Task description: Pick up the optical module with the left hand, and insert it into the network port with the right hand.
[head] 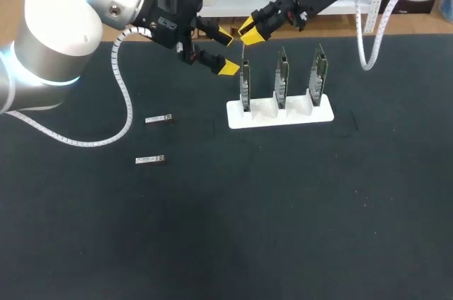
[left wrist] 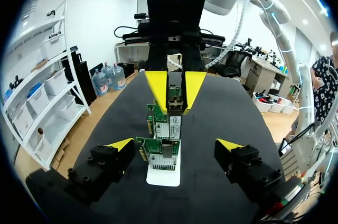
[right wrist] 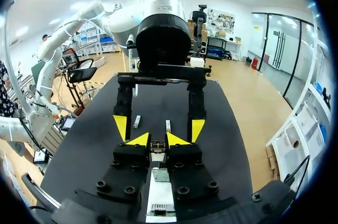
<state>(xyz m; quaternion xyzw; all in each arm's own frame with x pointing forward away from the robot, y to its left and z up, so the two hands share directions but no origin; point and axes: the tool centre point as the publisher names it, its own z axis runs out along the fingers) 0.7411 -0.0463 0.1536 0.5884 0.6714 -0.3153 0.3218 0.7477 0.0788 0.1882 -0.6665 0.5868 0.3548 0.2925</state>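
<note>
Upper centre, right gripper [head: 248, 33]: clamped optical module [left wrist: 175, 99] above leftmost network card [head: 245, 86].
Left gripper [head: 226, 52], beside it: jaws stood wide apart.
White holder [head: 279, 114]: sat mid-frame on dark table [head: 283, 229].

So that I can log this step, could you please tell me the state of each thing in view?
Left gripper: jaws open, empty.
Right gripper: jaws shut on the held optical module, just above the leftmost card.
Farther spare module: lying flat on the table.
Nearer spare module: lying flat too.
Three cards: upright in the white holder.
</note>
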